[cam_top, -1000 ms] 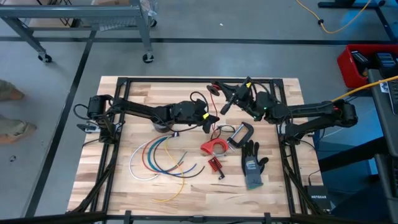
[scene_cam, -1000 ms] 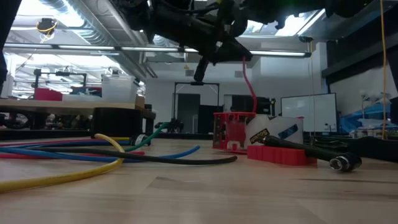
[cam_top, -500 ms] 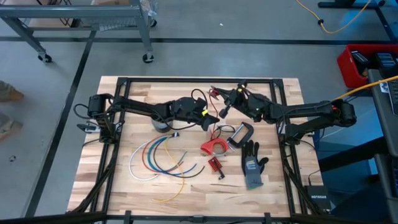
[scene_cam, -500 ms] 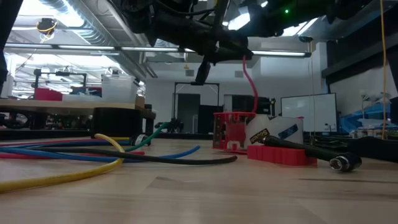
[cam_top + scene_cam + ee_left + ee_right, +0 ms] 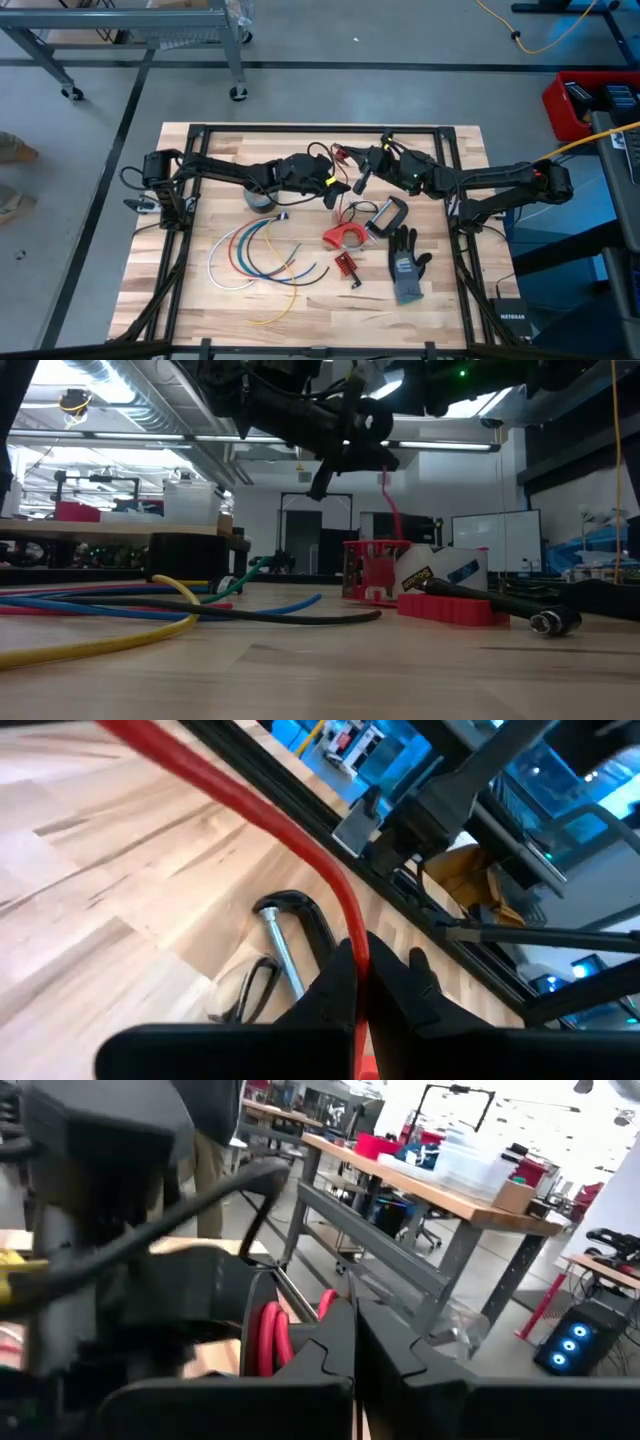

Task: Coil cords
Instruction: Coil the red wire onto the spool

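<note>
The long red cord (image 5: 345, 208) rises from the table by the clamp to both grippers at the table's far middle. Its coiled loops (image 5: 340, 152) hang in the air there. My left gripper (image 5: 345, 187) is shut on the cord's straight run (image 5: 250, 805). My right gripper (image 5: 360, 178) is shut beside the loops (image 5: 270, 1335). The cord hangs down in the low view (image 5: 388, 505). Short white, blue, red, green and yellow cords (image 5: 262, 255) lie curved on the table's left half. My left gripper pinches the red cord's straight run (image 5: 352, 935) between its two fingers, which lie across it. The cord is clear of the table there and runs in a slack curve away from the fingers. My right gripper is shut on the red cord at the coil; a bit of red (image 5: 328, 1302) shows at the fingers' edge. The loops stand right beside the fingers, lifted clear. The fingers themselves hide the exact place of the pinch.
A bar clamp (image 5: 385, 215), a red tape dispenser (image 5: 343, 237), a small red part (image 5: 346, 265) and a grey-black glove (image 5: 405, 265) lie on the right half. A grey tape roll (image 5: 262, 200) sits under the left arm. The black frame (image 5: 300, 128) rims the table.
My right gripper has tipped and rolled at the wrist and swung a little toward my left gripper, carrying the loops with it. The hanging red cord has gone from bowed to nearly straight. My left gripper has shifted slightly toward the far edge.
</note>
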